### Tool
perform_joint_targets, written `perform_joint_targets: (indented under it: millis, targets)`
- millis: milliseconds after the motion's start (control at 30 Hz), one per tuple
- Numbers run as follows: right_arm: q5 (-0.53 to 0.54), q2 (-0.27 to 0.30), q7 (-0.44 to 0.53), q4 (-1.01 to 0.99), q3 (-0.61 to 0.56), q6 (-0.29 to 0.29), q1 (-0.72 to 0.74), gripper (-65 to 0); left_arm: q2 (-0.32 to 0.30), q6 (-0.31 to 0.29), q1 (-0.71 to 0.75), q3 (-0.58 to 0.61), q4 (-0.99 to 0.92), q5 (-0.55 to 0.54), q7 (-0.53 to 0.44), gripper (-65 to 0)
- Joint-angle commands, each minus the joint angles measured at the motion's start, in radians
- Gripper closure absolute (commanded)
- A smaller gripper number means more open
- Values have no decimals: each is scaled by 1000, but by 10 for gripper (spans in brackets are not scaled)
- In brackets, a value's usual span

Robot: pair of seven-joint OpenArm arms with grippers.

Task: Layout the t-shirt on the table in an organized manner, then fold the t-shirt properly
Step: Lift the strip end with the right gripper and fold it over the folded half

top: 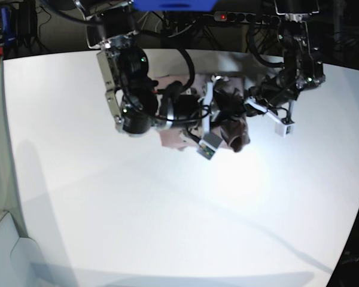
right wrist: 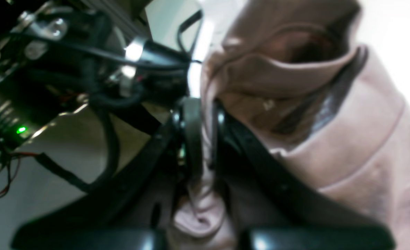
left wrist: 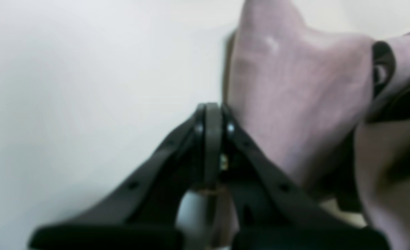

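fig.: shirt [top: 230, 119] bunched betw. both claws; r claw [right wrist: 205, 114] pinches fabric, l claw [left wrist: 213, 116] clenched, shirt just beside.

From above and in front, our base view looks down on the whole table [top: 167, 227] and both arms. Our two wrist views sit just behind each gripper, close and blurred, sharing the pink t-shirt [top: 233, 128] with it.
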Motion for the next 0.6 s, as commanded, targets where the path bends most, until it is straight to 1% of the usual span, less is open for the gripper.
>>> perform_joint_targets:
  millis: [0, 133, 233, 300, 500, 567]
  targets:
    - [7, 7, 15, 3, 0, -1, 27, 0, -7, 7, 5, 3, 10, 25, 41, -1]
    - [7, 18, 15, -14, 2, -1, 50, 0, -13, 7, 22, -3, 33, 26, 41, -1]
    - [7, 41, 31, -14, 2, -1, 59, 0, -12, 7, 23, -36, 68, 26, 48, -1]
    - [7, 43, 54, -20, -1, -1, 62, 0, -12, 7, 25, -54, 96, 26, 53, -1]
    - [7, 43, 57, -88, -1, -1, 70, 0, -13, 9, 71, -118, 180, 28, 53, -1]
    - [7, 43, 57, -88, -1, -1, 70, 0, -35, 9, 96, -131, 216, 28, 53, -1]
